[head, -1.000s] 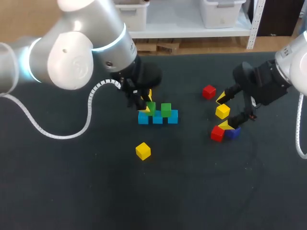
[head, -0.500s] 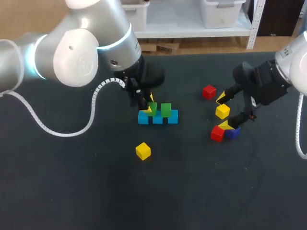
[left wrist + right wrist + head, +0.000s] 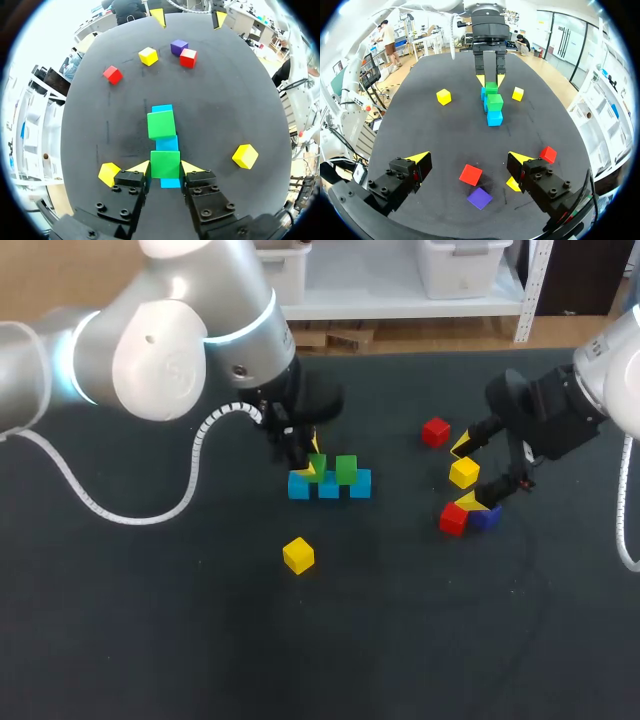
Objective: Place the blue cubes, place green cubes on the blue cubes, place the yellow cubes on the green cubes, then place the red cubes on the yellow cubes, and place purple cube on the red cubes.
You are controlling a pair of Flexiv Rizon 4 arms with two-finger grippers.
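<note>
Three blue cubes (image 3: 329, 487) lie in a row mid-table. One green cube (image 3: 346, 469) rests on them by itself. My left gripper (image 3: 165, 168) is shut on a second green cube (image 3: 165, 161), which sits on the row's near end. My right gripper (image 3: 466, 475) hangs open over a yellow cube (image 3: 463, 472), with a red cube (image 3: 453, 519) and the purple cube (image 3: 487, 518) beside it. Another red cube (image 3: 435, 431) lies further back. A yellow cube (image 3: 298, 555) sits alone in front of the row, and a third yellow cube (image 3: 109, 173) lies beside my left finger.
The dark mat (image 3: 150, 640) covers the table. Wide bare mat stretches in front of the row and to its left. The left arm's white cable (image 3: 190, 480) loops over the mat at the left.
The left arm has shifted slightly to the right, but its green cube has stayed in place on the blue row. The right arm has kept still.
</note>
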